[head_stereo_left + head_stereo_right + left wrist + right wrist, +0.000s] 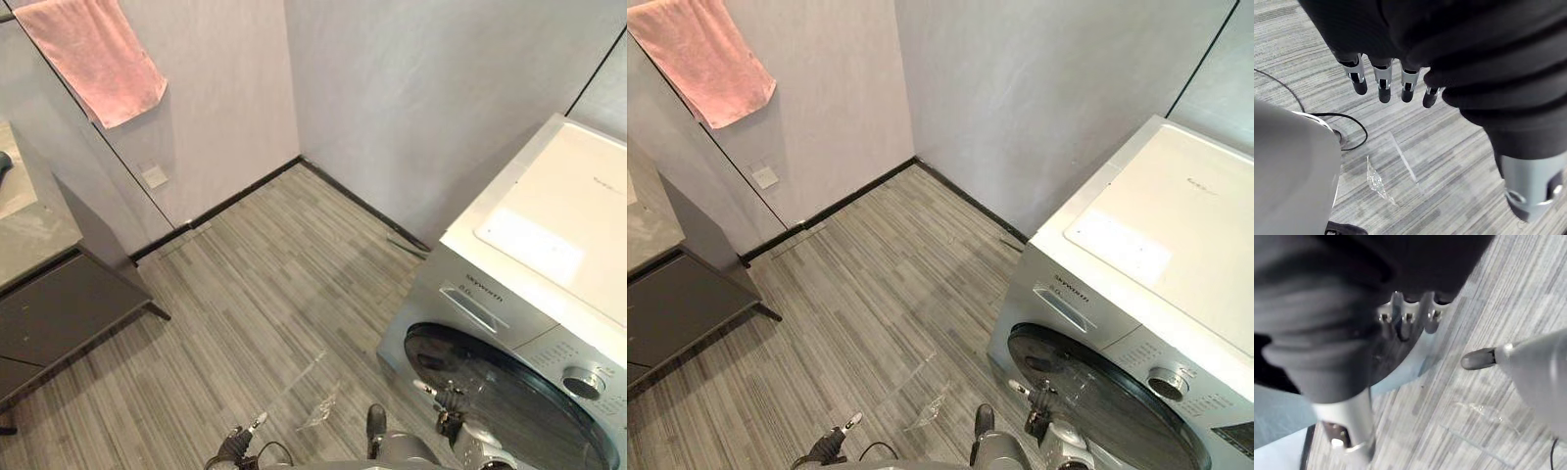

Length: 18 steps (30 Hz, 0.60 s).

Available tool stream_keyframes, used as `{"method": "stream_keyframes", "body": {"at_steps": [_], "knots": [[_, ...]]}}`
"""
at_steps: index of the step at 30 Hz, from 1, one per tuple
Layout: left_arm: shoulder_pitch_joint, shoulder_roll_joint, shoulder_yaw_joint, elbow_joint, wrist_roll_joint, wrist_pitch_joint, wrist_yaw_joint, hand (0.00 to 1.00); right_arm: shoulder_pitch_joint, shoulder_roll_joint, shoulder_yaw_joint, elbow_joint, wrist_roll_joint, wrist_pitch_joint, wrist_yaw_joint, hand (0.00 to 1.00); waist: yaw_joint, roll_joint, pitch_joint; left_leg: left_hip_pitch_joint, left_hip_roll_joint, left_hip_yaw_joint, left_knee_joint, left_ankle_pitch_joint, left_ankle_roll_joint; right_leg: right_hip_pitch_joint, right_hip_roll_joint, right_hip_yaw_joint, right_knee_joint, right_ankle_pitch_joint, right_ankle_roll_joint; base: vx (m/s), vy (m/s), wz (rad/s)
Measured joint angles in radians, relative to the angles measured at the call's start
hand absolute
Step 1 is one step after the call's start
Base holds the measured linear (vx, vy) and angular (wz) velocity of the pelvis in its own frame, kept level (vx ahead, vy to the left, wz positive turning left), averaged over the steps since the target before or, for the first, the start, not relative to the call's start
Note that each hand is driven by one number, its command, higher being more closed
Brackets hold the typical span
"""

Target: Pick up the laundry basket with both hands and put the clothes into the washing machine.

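Washing machine (534, 235) stands at 4 o'clock in the head views. It has a white top, and its round dark glass door (505, 392) is shut and faces toward 7 o'clock. Grey plank floor (265, 284) runs from the centre out to 9 o'clock.

Right hand (1403, 323): low at 5 o'clock, just in front of the door's 8 o'clock rim; cannot tell whether it touches. In the wrist view the fingers are loosely extended toward the dark glass, thumb apart, nothing held.

Left hand (1383, 83): at 6 o'clock, well apart from the machine, hanging over the floor. Fingers straight in a row, tips down, nothing held.

Scrap of clear plastic (320, 406) lies flat on the floor between the two hands, touching neither.

Pink towel (93, 54) hangs on the wall at 11 o'clock, well apart from both hands
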Motion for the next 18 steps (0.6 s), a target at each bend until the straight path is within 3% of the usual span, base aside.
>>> {"method": "stream_keyframes", "body": {"at_steps": [3, 4, 6, 7, 9, 11, 16, 18], "knots": [[0.005, -0.01, -0.004, -0.005, 0.002, -0.001, 0.0, 0.0, 0.006, -0.002, 0.0, 0.0, 0.0, 0.004, -0.003, 0.0, 0.005, 0.017, -0.011, -0.029, -0.021, 0.076, -0.081, -0.024, 0.031, 0.066, -0.023, -0.07, -0.043, 0.014, -0.023, 0.14, -0.085, 0.66], [0.005, -0.009, -0.014, -0.006, 0.003, -0.001, 0.0, 0.0, 0.001, 0.003, 0.0, 0.0, 0.0, 0.003, -0.004, 0.0, 0.004, 0.016, -0.011, -0.032, -0.071, 0.064, -0.213, -0.019, 0.035, 0.076, -0.029, -0.092, -0.059, 0.016, -0.024, 0.05, -0.016, 0.41], [0.005, -0.007, -0.021, -0.003, 0.006, -0.001, 0.0, 0.0, -0.003, 0.005, 0.003, 0.001, 0.001, -0.001, -0.004, 0.0, 0.011, 0.019, -0.012, -0.047, -0.111, 0.022, -0.362, 0.002, 0.033, 0.073, -0.016, -0.103, -0.068, 0.018, -0.024, 0.07, 0.014, 0.21], [0.005, -0.004, -0.02, -0.003, 0.01, -0.002, 0.001, 0.0, -0.007, 0.014, 0.006, 0.004, 0.0, -0.001, -0.003, 0.0, 0.03, 0.019, -0.012, -0.046, -0.112, 0.0, -0.375, 0.051, 0.053, 0.073, 0.0, -0.094, -0.075, 0.018, -0.022, 0.06, 0.048, -0.16], [0.004, -0.004, -0.012, -0.004, 0.025, -0.002, 0.0, 0.0, -0.021, 0.016, 0.031, 0.005, -0.002, -0.002, -0.003, 0.0, 0.037, 0.018, -0.012, -0.04, -0.111, -0.01, -0.379, 0.11, 0.061, 0.083, 0.014, -0.077, -0.087, 0.021, -0.011, 0.04, 0.073, -0.32], [0.004, 0.002, 0.001, -0.002, 0.051, 0.0, -0.003, 0.0, -0.031, 0.022, 0.06, 0.007, -0.01, -0.003, -0.003, 0.0, 0.028, 0.012, -0.015, -0.025, -0.122, 0.0, -0.381, 0.109, 0.083, 0.096, 0.008, -0.048, -0.104, 0.027, 0.012, 0.04, 0.102, -0.28], [0.002, 0.011, -0.001, -0.001, 0.062, 0.006, -0.003, 0.0, -0.029, 0.023, 0.079, 0.025, -0.035, -0.001, -0.001, 0.0, 0.022, -0.006, -0.018, -0.009, -0.162, 0.007, -0.422, 0.1, 0.097, 0.098, -0.022, -0.041, -0.117, 0.03, 0.046, 0.06, 0.118, -0.02], [0.0, 0.013, -0.015, 0.004, 0.059, 0.005, -0.002, 0.0, -0.028, 0.024, 0.077, 0.026, -0.045, -0.001, -0.003, 0.0, 0.02, -0.008, -0.017, 0.005, -0.188, 0.001, -0.43, 0.093, 0.109, 0.072, -0.061, -0.043, -0.03, -0.022, 0.069, 0.08, 0.084, 0.16]]}}
